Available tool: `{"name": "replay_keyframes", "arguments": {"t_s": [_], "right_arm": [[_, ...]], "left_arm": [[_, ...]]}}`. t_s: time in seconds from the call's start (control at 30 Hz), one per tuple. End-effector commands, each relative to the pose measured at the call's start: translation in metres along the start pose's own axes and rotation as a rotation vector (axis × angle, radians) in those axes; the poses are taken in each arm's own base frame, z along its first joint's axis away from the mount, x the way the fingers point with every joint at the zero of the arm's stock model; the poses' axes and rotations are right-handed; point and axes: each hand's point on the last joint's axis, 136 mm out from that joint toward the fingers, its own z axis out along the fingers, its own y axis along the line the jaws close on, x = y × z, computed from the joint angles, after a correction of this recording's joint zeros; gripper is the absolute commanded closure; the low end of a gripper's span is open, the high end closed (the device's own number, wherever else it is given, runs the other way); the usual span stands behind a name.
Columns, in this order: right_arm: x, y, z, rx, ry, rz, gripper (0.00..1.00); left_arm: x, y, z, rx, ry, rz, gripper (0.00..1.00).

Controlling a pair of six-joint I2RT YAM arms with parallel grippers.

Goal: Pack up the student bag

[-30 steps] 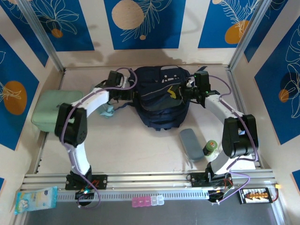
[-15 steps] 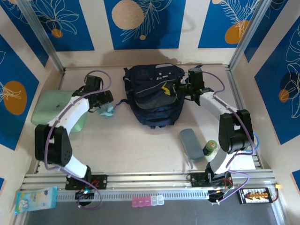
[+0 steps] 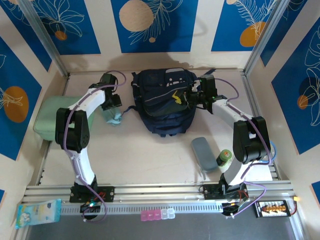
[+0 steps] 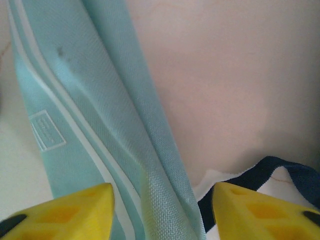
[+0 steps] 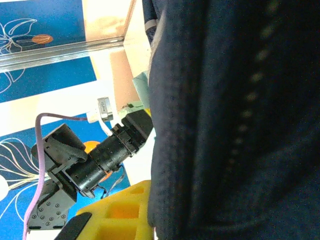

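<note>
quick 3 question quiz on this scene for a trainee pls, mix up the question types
1. Which claw grips the student bag? A) left claw B) right claw C) neither
2. True or false: the grey pouch lies on top of the student bag.
3. Fill in: between the left claw's fingers lies a ____ fabric item.
Key: 1 B; 2 false, it lies on the table; 3 light teal.
</note>
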Motion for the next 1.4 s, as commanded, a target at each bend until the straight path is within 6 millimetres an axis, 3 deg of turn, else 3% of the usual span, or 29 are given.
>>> {"name": "replay_keyframes", "arguments": {"t_s": [0.0, 0.07, 0.23, 0.37, 0.5, 0.63, 0.83, 0.93, 1.1, 1.37], "right_arm": [[0.020, 0.004, 0.005, -0.029, 0.084, -0.039, 0.95], [0.020, 0.004, 0.006, -0.027, 0.086, -0.039, 0.95], [0.020, 0.002, 0.004, -0.018, 0.087, -0.049, 0.93], [0.021, 0.002, -0.011, 0.024, 0.037, -0.138, 0.77], [0.021, -0.013, -0.039, 0.143, -0.046, -0.200, 0.48], [0.016, -0.024, -0.075, 0.256, -0.149, -0.227, 0.38], [0.003, -0.012, -0.117, 0.295, -0.310, -0.261, 0.31], [0.005, 0.008, -0.115, 0.221, -0.304, -0.313, 0.28], [0.016, 0.042, -0.091, 0.015, -0.161, -0.345, 0.23], [0.025, 0.064, -0.067, -0.078, -0.070, -0.352, 0.10]], "left_arm": [[0.013, 0.005, 0.006, -0.011, 0.048, 0.028, 0.60], [0.015, 0.006, 0.005, -0.011, 0.055, 0.042, 0.67], [0.007, 0.003, -0.018, 0.022, 0.006, 0.063, 0.99], [-0.001, -0.013, -0.057, 0.128, -0.052, 0.094, 1.00], [-0.008, -0.033, -0.109, 0.263, -0.141, 0.134, 1.00], [-0.007, -0.075, -0.160, 0.471, -0.231, 0.240, 1.00], [0.011, -0.143, -0.206, 0.635, -0.339, 0.474, 1.00], [0.029, -0.178, -0.216, 0.698, -0.364, 0.586, 1.00], [0.058, -0.229, -0.237, 0.875, -0.358, 0.663, 1.00], [0.093, -0.265, -0.248, 1.003, -0.327, 0.758, 1.00]]}}
